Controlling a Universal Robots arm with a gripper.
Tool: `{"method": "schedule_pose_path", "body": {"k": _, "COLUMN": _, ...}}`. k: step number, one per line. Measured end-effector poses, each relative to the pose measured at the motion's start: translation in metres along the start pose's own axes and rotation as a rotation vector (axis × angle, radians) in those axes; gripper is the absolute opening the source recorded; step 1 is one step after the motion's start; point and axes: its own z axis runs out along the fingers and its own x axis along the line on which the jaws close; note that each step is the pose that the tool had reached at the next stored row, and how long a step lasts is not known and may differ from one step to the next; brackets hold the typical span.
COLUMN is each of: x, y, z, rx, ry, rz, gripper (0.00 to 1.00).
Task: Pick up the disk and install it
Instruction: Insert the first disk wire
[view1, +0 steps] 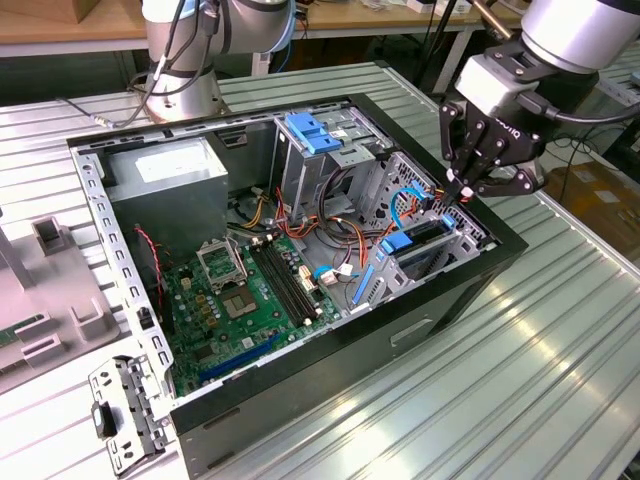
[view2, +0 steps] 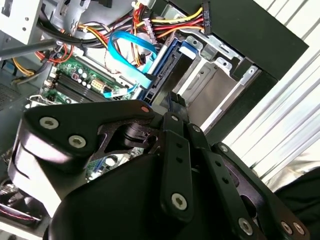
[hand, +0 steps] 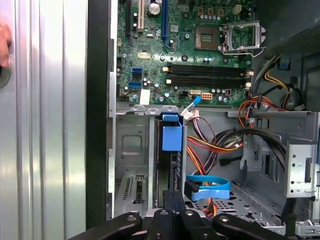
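The disk (view1: 413, 238) sits edge-up in the low drive bay at the corner of the open computer case (view1: 330, 380), on the exterior view's right. Its blue carrier (hand: 171, 136) shows along the edge (view2: 165, 65). My gripper (view1: 463, 190) hangs just above that bay. Its two black fingers (hand: 173, 200) are pressed together and shut at the disk's upper edge (view2: 174, 102). Whether the tips touch the disk I cannot tell.
The motherboard (view1: 250, 290) lies on the case floor, with the grey power supply (view1: 165, 180) at the back. A taller drive cage with a blue latch (view1: 312, 130) stands beside red, yellow and blue cables (hand: 207, 185). A metal bracket (view1: 125, 410) lies outside. A hand (hand: 4, 45) rests on the table.
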Motion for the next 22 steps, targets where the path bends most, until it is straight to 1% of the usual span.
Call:
{"method": "schedule_pose_path", "body": {"k": 2, "x": 0.0000, "y": -0.0003, "z": 0.0001, "rx": -0.0023, "ry": -0.0009, "rz": -0.033, "gripper": 0.11}}
{"method": "schedule_pose_path", "body": {"k": 6, "x": 0.0000, "y": -0.0005, "z": 0.0001, "rx": -0.0052, "ry": -0.0021, "rz": -0.074, "gripper": 0.11}}
{"method": "schedule_pose_path", "body": {"k": 9, "x": 0.0001, "y": -0.0006, "z": 0.0002, "rx": -0.0080, "ry": -0.0033, "rz": -0.115, "gripper": 0.11}}
{"method": "schedule_pose_path", "body": {"k": 13, "x": 0.0000, "y": -0.0007, "z": 0.0002, "rx": -0.0110, "ry": -0.0045, "rz": -0.158, "gripper": 0.11}}
{"method": "schedule_pose_path", "body": {"k": 14, "x": 0.0000, "y": -0.0007, "z": 0.0002, "rx": -0.0125, "ry": -0.0052, "rz": -0.180, "gripper": 0.11}}
{"method": "schedule_pose_path", "body": {"k": 22, "x": 0.0000, "y": -0.0007, "z": 0.0003, "rx": -0.0197, "ry": -0.0081, "rz": -0.282, "gripper": 0.11}}
